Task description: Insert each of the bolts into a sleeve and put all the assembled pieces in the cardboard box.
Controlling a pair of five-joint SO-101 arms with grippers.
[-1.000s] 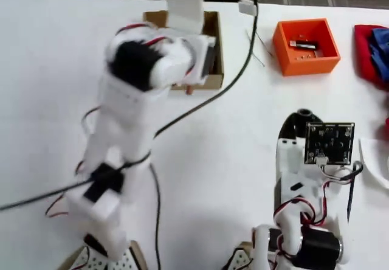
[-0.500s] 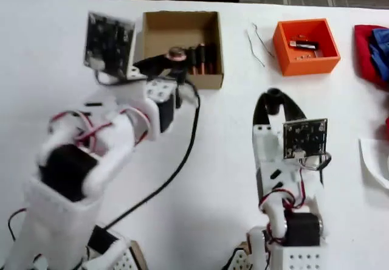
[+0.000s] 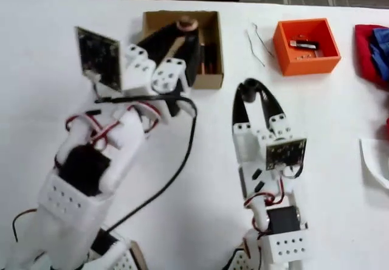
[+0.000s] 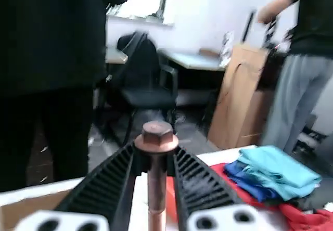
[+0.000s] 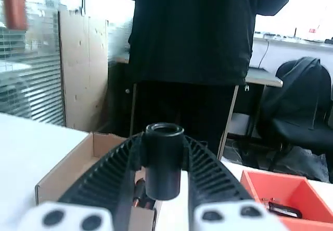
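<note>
The copper bolt [image 4: 156,174] stands upright, head up, clamped in the left hand [image 3: 184,31] over the cardboard box [image 3: 159,16], upper centre. The black sleeve [image 5: 164,161] stands vertical, mouth up, gripped by the right hand [image 3: 250,95], mid-frame.

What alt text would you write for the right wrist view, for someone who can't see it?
The right pincer grips a black sleeve upright, open end up, over the white table. Beyond it on the table are the open cardboard box and an orange tray.
</note>
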